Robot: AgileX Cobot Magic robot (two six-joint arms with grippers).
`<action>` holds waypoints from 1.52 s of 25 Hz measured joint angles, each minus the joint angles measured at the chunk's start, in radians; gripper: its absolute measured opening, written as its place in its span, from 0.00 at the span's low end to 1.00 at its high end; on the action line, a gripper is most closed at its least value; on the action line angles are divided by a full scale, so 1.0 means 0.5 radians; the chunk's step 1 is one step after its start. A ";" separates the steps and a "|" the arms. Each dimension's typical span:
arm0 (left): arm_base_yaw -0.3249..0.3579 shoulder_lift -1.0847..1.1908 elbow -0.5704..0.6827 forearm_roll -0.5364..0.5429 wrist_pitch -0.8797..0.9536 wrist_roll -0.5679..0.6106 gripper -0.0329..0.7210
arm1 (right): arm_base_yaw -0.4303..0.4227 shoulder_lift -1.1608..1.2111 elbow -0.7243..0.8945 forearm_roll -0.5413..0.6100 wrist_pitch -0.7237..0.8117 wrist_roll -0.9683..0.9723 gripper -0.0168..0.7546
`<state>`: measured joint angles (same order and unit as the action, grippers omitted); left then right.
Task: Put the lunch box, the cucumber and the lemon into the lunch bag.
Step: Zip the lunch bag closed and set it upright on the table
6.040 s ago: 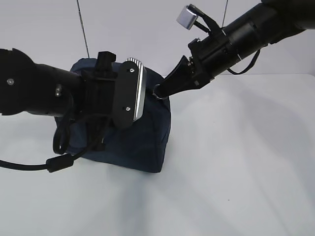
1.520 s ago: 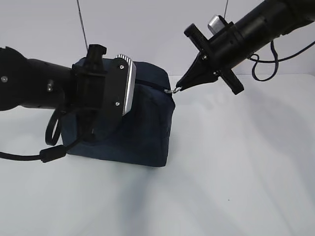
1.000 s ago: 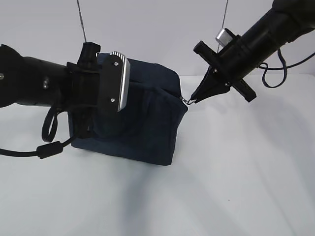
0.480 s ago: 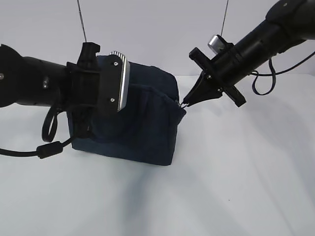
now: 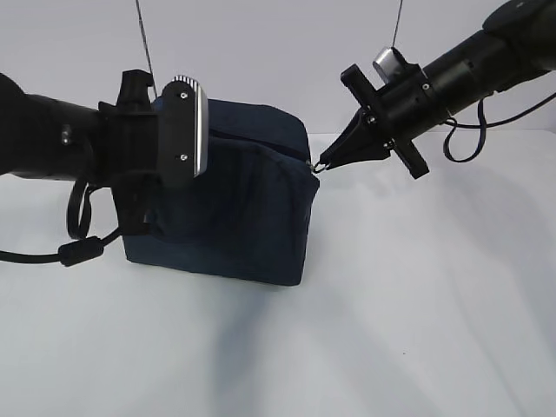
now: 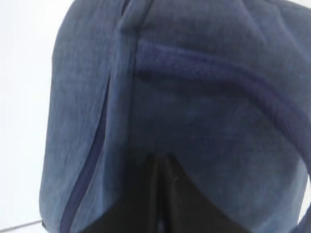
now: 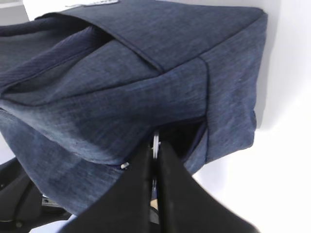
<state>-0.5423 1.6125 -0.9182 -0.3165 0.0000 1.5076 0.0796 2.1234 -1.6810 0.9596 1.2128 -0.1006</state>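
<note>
The navy lunch bag (image 5: pixel 234 217) stands on the white table, left of centre. My right gripper (image 5: pixel 323 162) is shut on the silver ring pull (image 5: pixel 318 165) at the bag's upper right corner. In the right wrist view, the pull (image 7: pixel 155 138) sits pinched between the right gripper (image 7: pixel 155 144) fingers, beside a dark gap in the bag (image 7: pixel 146 73). My left gripper (image 6: pixel 159 158) is shut, with its tips over the bag's fabric (image 6: pixel 194 107); its wrist hides it in the exterior view. The lunch box, the cucumber and the lemon are out of view.
The white tabletop (image 5: pixel 417 313) stretches to the right and in front of the bag. A loop (image 5: pixel 78 217) of my left arm's black cable (image 5: pixel 52 256) hangs at the bag's left. Two thin vertical lines (image 5: pixel 146 43) run up the back wall.
The bag and my left arm have shifted left and slightly up. My right gripper moved rightward with the ring pull and lowered it a little.
</note>
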 joint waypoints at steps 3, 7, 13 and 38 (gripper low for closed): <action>0.023 0.000 0.000 -0.005 0.000 0.000 0.03 | -0.004 -0.012 0.000 0.000 0.000 0.000 0.03; 0.027 0.003 0.000 -0.117 -0.074 0.000 0.03 | -0.008 -0.012 0.000 0.000 0.000 0.000 0.03; 0.070 0.003 0.000 -0.286 -0.101 0.000 0.03 | -0.011 -0.012 0.000 -0.007 0.000 -0.020 0.03; -0.226 -0.312 0.000 -0.214 0.426 0.332 0.55 | -0.011 -0.012 0.000 -0.048 0.000 -0.133 0.03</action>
<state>-0.6556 1.4563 -0.9182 -0.4236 0.2130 1.6737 0.0739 2.1173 -1.6810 0.9359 1.2128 -0.1669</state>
